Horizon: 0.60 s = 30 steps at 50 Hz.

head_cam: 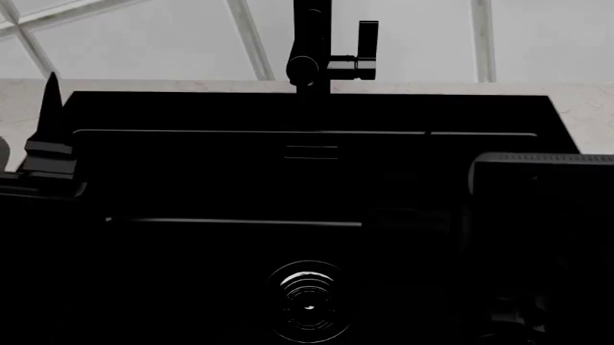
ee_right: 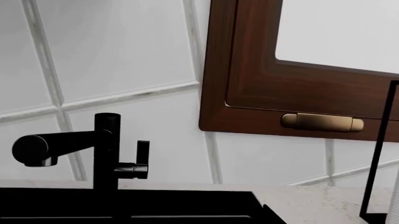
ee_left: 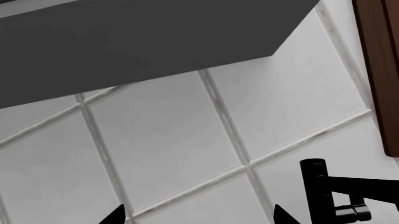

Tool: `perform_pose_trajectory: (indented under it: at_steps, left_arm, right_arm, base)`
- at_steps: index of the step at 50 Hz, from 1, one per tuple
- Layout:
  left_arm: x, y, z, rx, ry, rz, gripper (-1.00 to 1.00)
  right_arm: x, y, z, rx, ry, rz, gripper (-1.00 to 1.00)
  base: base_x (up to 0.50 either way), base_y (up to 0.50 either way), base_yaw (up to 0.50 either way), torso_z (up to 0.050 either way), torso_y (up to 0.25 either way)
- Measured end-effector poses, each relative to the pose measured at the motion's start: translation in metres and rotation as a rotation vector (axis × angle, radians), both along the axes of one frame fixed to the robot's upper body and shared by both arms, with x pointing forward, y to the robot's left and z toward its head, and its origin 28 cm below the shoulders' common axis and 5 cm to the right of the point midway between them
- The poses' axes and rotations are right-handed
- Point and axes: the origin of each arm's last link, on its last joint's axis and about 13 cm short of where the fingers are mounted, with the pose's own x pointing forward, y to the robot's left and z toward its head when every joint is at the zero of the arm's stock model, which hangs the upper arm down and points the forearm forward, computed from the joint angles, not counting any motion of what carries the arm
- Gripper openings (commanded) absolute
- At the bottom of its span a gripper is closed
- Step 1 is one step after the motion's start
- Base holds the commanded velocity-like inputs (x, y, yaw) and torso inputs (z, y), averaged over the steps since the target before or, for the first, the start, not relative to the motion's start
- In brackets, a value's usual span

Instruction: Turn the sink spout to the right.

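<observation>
The sink spout is a slim matte-black post (head_cam: pixel 309 36) at the back of the sink, and its arm points out over the basin, showing its round end (head_cam: pixel 302 68). The right wrist view shows its post (ee_right: pixel 106 149) and horizontal arm (ee_right: pixel 56 144). The left wrist view shows the post (ee_left: pixel 313 186) beside my open, empty left gripper (ee_left: pixel 198 218). In the head view my left gripper (head_cam: pixel 48 136) stands over the sink's left edge, well left of the spout. My right gripper (head_cam: pixel 537 215) is a dark bulk over the basin's right side, and its jaws blend into the black sink (head_cam: pixel 192 180).
A stubby lever (head_cam: pixel 367 39) sticks out right of the post. The drain (head_cam: pixel 307 305) lies near the basin's front. White marble counter (ee_right: pixel 311 200) rims the sink. On the tiled wall hangs a wood frame (ee_right: pixel 249 93) with a brass handle (ee_right: pixel 321 122). A black wire frame (ee_right: pixel 380 149) stands to the right.
</observation>
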Motion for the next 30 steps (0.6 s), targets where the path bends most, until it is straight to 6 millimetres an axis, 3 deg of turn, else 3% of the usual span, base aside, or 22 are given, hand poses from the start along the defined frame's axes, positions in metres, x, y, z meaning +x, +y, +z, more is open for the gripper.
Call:
perform_pose_trajectory:
  at_steps: [30]
  left_arm:
    - [0.003,-0.002,-0.007,0.011,0.011,-0.021,1.00]
  right_arm:
    - [0.020,0.019,0.030,0.001,0.023,0.059,1.00]
  base:
    - [0.00,0.00,0.00,0.000,0.000]
